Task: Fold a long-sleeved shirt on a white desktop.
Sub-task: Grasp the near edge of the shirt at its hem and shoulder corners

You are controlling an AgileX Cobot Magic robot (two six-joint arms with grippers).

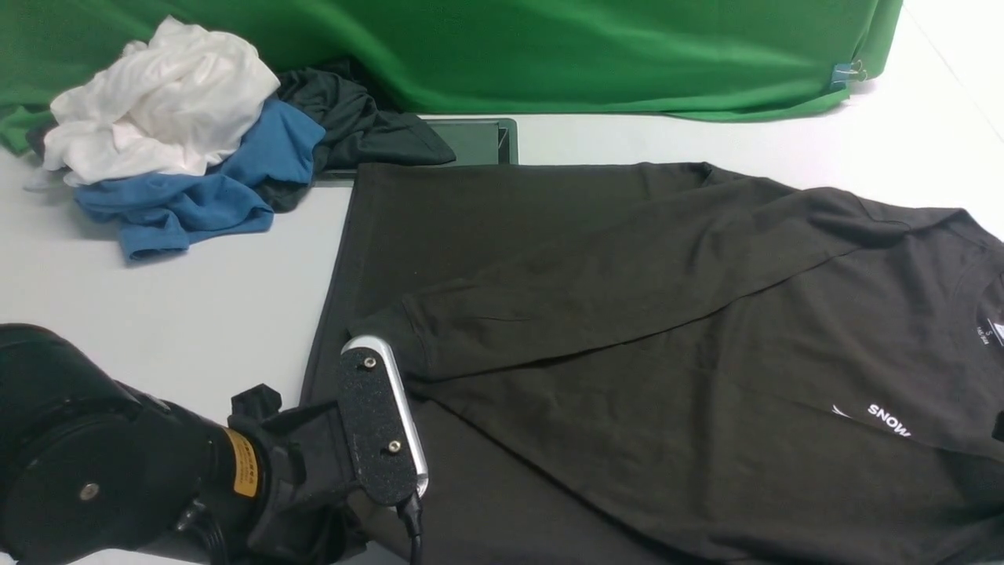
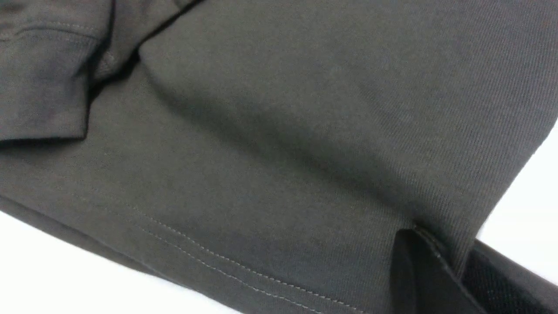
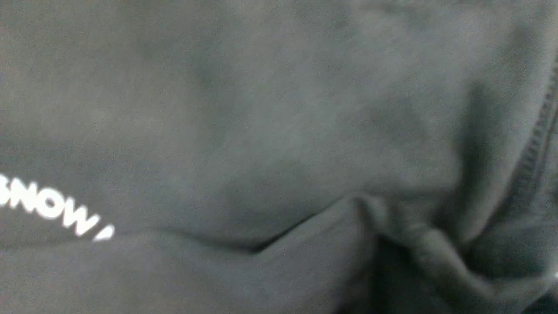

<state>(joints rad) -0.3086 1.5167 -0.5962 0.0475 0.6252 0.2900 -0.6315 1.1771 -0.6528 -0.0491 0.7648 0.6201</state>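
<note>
left pincer (image 2: 453, 261) clamped on fine-knit black long-sleeved shirt (image 1: 627, 314) near stitched hem; smooth matte white tabletop (image 1: 196, 306). right pincer: unseen, can't tell.

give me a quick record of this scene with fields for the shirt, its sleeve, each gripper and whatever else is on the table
surface: white desktop
shirt: long-sleeved shirt, black, spread flat, collar toward the robot's right
sleeve: one sleeve folded across the body, cuff near the hem
left gripper: shut on the shirt's hem edge
right gripper: not visible; its wrist view shows bunched fabric near the logo
other: clothes pile (white, blue, dark) at far left; hatch beside it; green cloth at back
</note>
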